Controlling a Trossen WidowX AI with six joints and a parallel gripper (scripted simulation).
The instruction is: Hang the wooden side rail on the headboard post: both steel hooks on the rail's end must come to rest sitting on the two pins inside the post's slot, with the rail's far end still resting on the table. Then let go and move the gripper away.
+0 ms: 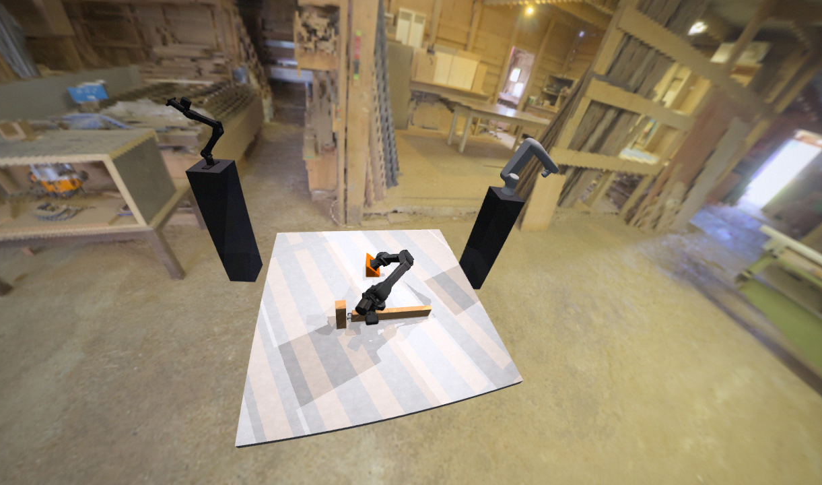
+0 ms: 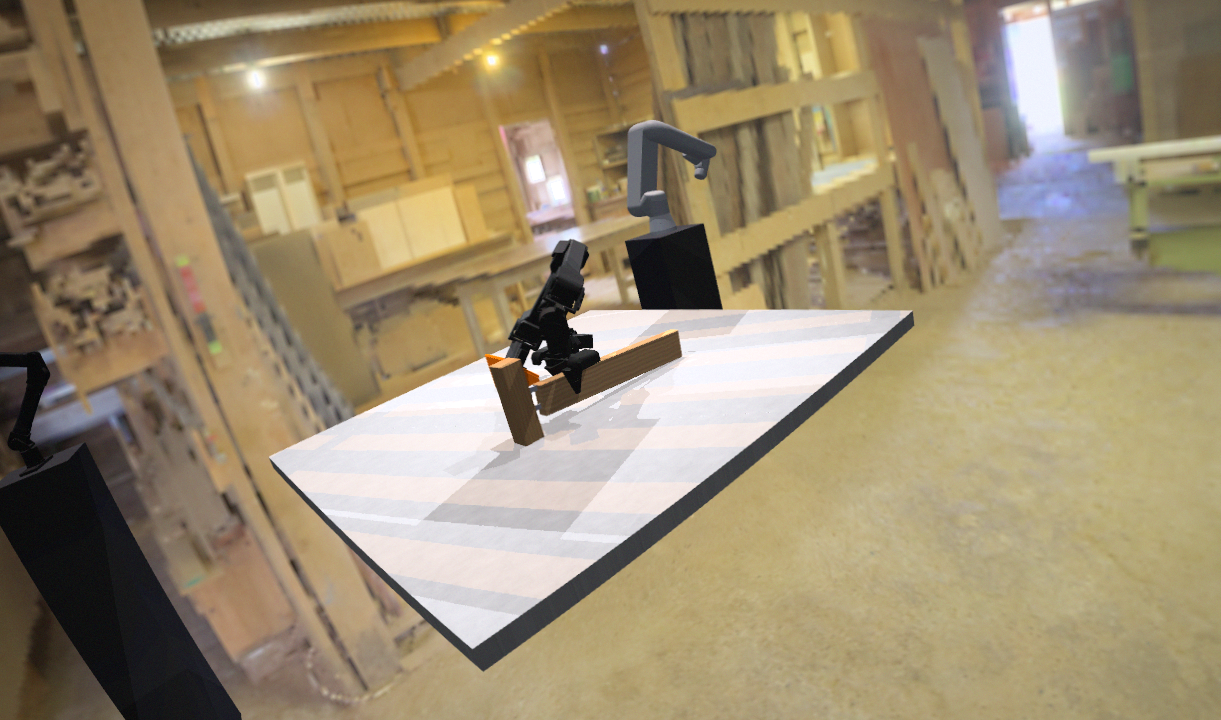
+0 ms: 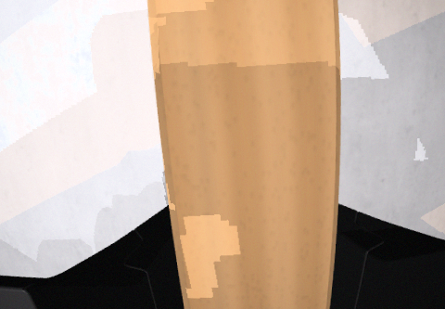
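The wooden side rail (image 1: 404, 313) (image 2: 636, 360) (image 3: 250, 128) runs to the right from the headboard post. The upright wooden post (image 1: 340, 316) (image 2: 516, 402) stands on the table. My black gripper (image 1: 368, 316) (image 2: 575, 374) is shut on the rail near its post end; its fingers flank the rail in the wrist view. Small steel hooks (image 1: 349, 316) show in the narrow gap between the rail's end and the post. The near end looks raised above the table, and the far end is low at the table. The slot and pins are hidden, and I cannot tell whether the hooks touch the pins.
The pale striped table (image 1: 401, 386) (image 2: 578, 555) carries everything. An orange wedge-shaped part (image 1: 371, 269) sits at the arm's base behind the post. Two dark pedestals (image 1: 223, 223) (image 1: 491, 235) with other arms stand beyond the table. Shadows fall across the table.
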